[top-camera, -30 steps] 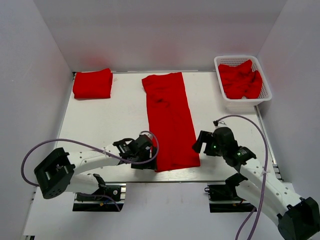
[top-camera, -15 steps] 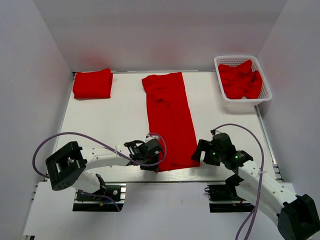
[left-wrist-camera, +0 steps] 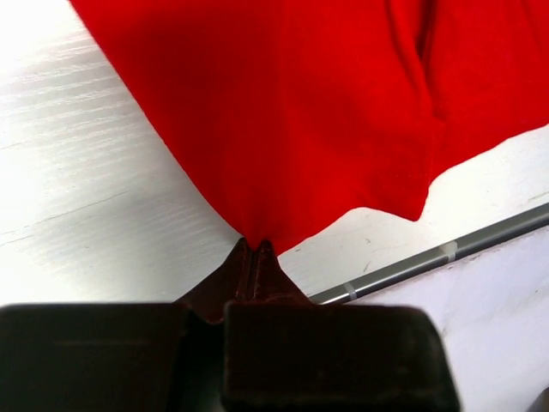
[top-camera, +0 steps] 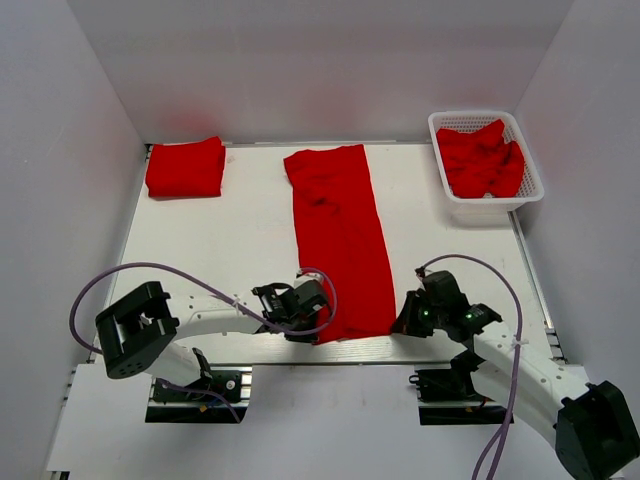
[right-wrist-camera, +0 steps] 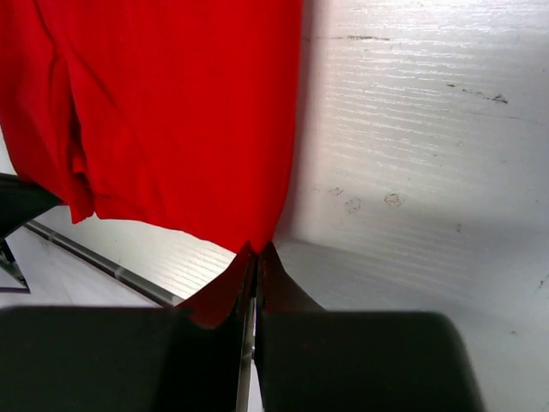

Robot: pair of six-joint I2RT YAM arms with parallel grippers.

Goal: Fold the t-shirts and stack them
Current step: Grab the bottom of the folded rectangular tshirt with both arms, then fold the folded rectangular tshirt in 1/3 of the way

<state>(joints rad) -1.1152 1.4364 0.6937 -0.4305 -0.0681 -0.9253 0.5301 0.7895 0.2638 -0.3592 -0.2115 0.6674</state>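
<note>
A red t-shirt (top-camera: 338,240) lies folded into a long strip down the middle of the table. At its near left corner my left gripper (top-camera: 318,318) is shut on the hem, and the left wrist view shows the cloth (left-wrist-camera: 283,112) pinched at the gripper's (left-wrist-camera: 255,245) tips. My right gripper (top-camera: 400,322) is shut on the near right corner, the fabric (right-wrist-camera: 171,112) caught at the right gripper's (right-wrist-camera: 257,249) tips. A folded red t-shirt (top-camera: 186,167) sits at the far left. Crumpled red t-shirts (top-camera: 482,160) fill the basket.
The white lattice basket (top-camera: 489,200) stands at the far right corner. The table's near edge with its metal rail (left-wrist-camera: 446,253) runs just behind both grippers. White walls close in the table on three sides.
Both grippers have moved in to the strip's near corners and closed on the cloth. The shirt itself has not shifted.
</note>
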